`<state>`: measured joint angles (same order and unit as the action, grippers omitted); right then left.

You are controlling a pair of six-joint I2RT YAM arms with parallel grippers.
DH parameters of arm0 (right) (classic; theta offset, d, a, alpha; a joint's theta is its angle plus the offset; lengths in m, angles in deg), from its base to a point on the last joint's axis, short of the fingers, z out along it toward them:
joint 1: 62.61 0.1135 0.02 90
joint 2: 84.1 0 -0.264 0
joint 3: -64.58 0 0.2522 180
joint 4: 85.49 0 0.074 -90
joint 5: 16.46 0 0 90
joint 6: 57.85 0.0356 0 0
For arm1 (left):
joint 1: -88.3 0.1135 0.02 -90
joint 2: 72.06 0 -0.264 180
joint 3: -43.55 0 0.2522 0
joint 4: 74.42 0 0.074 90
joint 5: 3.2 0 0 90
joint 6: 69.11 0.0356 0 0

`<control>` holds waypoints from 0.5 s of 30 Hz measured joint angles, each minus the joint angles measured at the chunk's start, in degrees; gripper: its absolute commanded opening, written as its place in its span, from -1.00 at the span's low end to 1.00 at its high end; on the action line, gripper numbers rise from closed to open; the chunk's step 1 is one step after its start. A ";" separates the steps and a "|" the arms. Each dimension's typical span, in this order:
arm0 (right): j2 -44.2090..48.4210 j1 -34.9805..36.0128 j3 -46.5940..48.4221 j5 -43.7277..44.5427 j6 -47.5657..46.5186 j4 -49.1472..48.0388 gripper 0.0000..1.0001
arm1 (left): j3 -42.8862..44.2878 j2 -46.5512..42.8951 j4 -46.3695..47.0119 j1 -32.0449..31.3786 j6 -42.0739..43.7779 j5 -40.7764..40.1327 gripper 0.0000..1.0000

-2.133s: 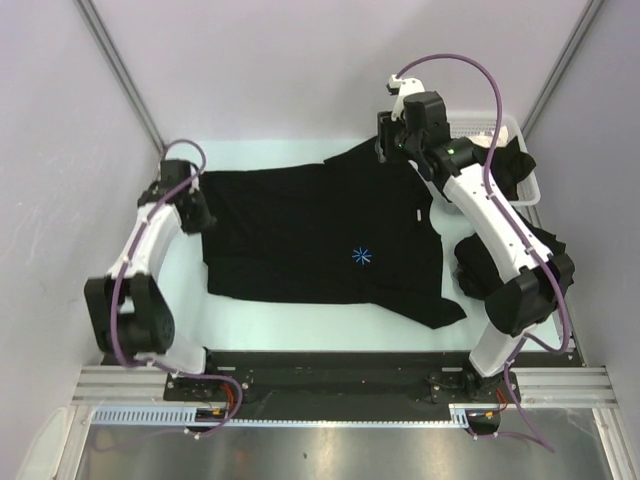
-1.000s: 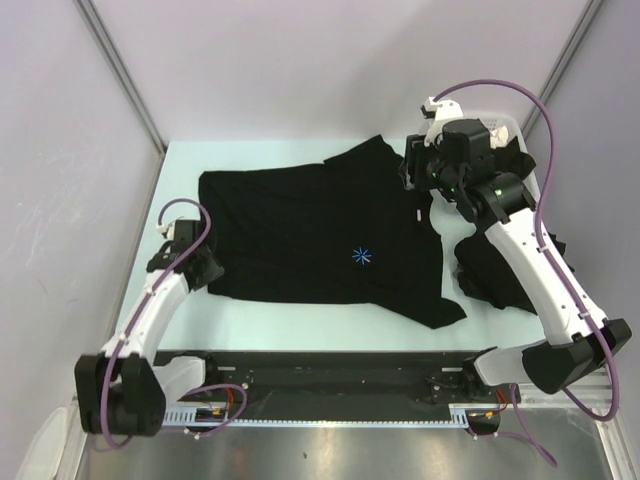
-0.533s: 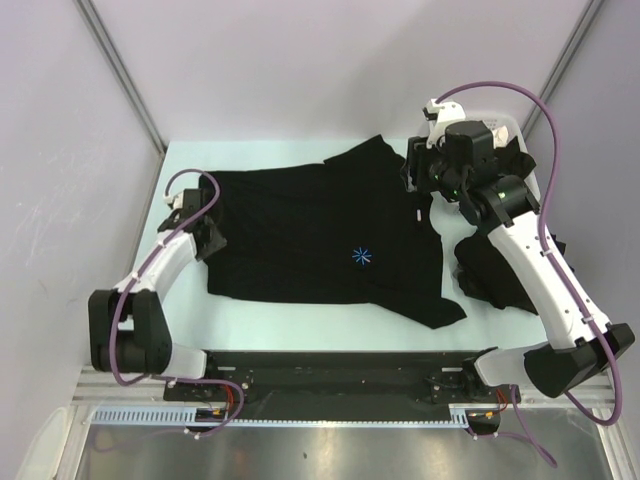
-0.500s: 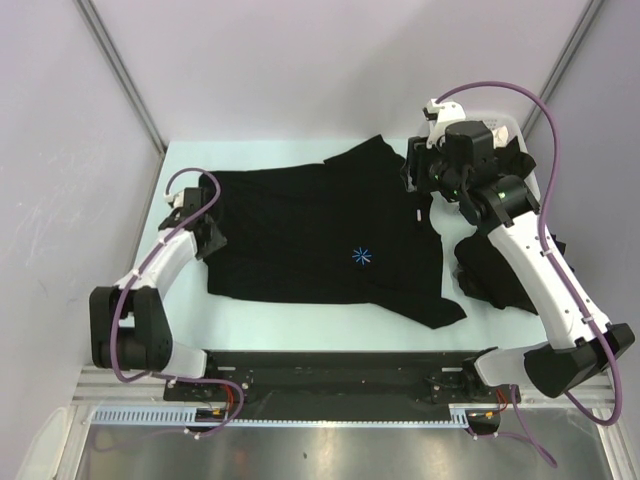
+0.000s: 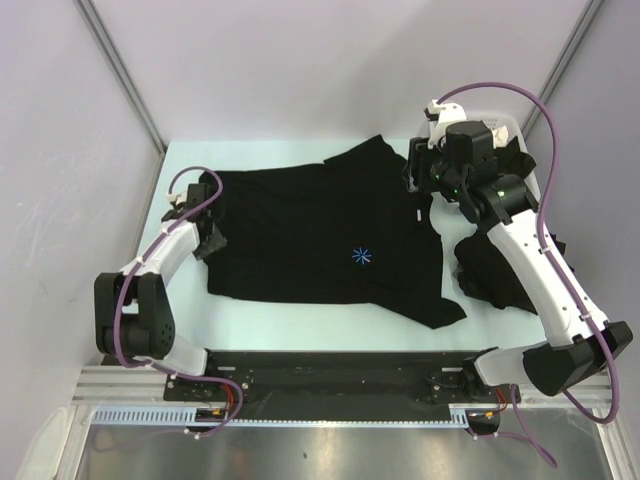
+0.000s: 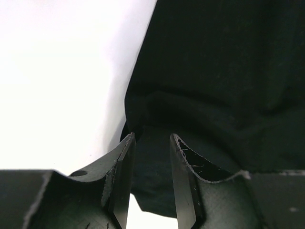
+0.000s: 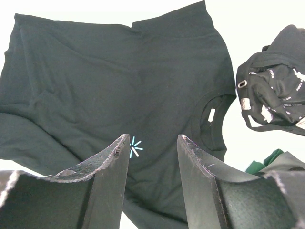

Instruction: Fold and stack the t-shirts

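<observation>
A black t-shirt [image 5: 310, 230] lies spread flat on the table, with a light-blue starburst [image 5: 361, 256] on its chest and its neck toward the right. My left gripper [image 5: 210, 243] sits low at the shirt's left edge. In the left wrist view it [image 6: 150, 138] is open, and a corner of the black cloth [image 6: 157, 167] shows through the gap. My right gripper [image 5: 413, 176] hangs high over the collar end. It [image 7: 152, 139] is open and empty, looking down on the starburst [image 7: 135, 147] and the white neck label [image 7: 211, 114].
A white slotted basket [image 5: 507, 122] stands at the back right with dark cloth in it. More black clothing [image 5: 495, 270] is heaped on the table to the right of the shirt. A black bundle with white print [image 7: 276, 95] and something green [image 7: 267, 160] show in the right wrist view.
The left gripper has moved slightly toward the near-left corner, along the shirt's left edge. The right gripper has moved to the right and toward the near side. The shirt lies as before.
</observation>
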<state>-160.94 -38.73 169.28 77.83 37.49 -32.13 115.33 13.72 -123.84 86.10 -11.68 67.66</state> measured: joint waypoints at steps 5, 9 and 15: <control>-0.61 -0.55 -0.07 -0.72 0.04 -0.11 0.00 | 0.20 0.37 -1.73 0.00 -0.22 0.07 -0.20; -0.66 -0.76 -0.13 -1.09 0.09 -0.13 0.00 | 0.31 0.83 -2.49 0.00 -0.46 0.48 -0.21; -0.66 -0.83 -0.13 -1.38 0.11 -0.24 0.00 | 0.31 2.23 -3.13 0.00 -0.66 1.64 -0.25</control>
<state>-161.59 -39.56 169.15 76.45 37.60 -32.37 115.63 15.95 -126.96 86.10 -12.34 69.30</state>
